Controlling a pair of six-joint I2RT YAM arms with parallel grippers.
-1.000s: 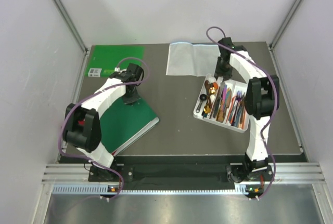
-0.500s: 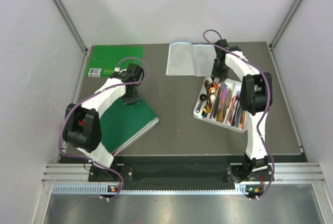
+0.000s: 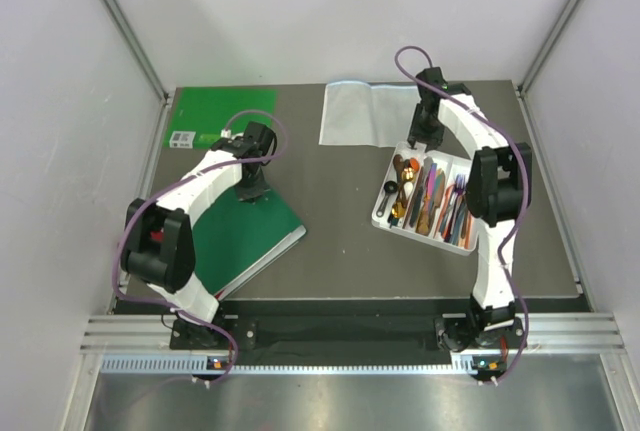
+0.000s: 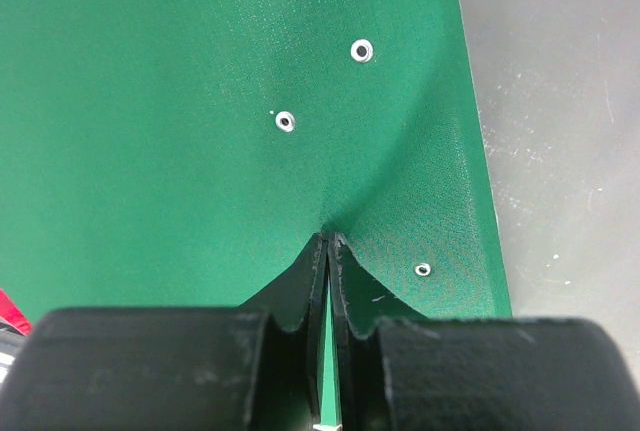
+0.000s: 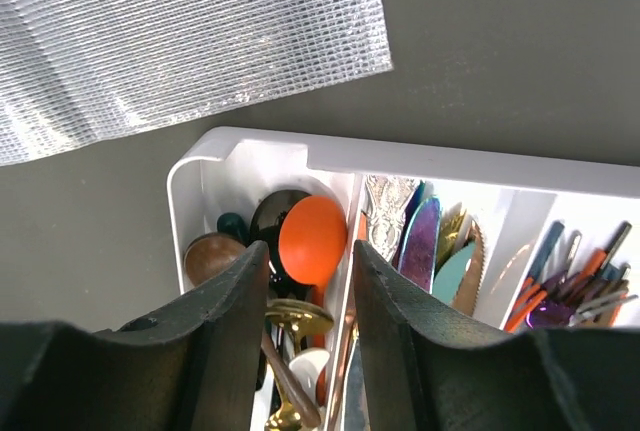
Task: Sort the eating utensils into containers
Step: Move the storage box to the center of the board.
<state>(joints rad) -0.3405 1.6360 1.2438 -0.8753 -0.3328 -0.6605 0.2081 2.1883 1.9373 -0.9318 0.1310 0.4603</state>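
Right arm's elbow has swung back outward since half a second ago; the right gripper (image 3: 423,134) stays over the far end of the tray (image 3: 379,217). In the wrist view its fingers are apart, with the orange spoon (image 5: 315,239) bowl between them in the tray's end compartment, on top of other spoons. Contact with either finger is unclear. The top view hides those jaws but shows every compartment holding utensils (image 3: 435,201). Left gripper (image 4: 328,243) is clenched, pinching a ridge of the green book (image 4: 180,101) cover.
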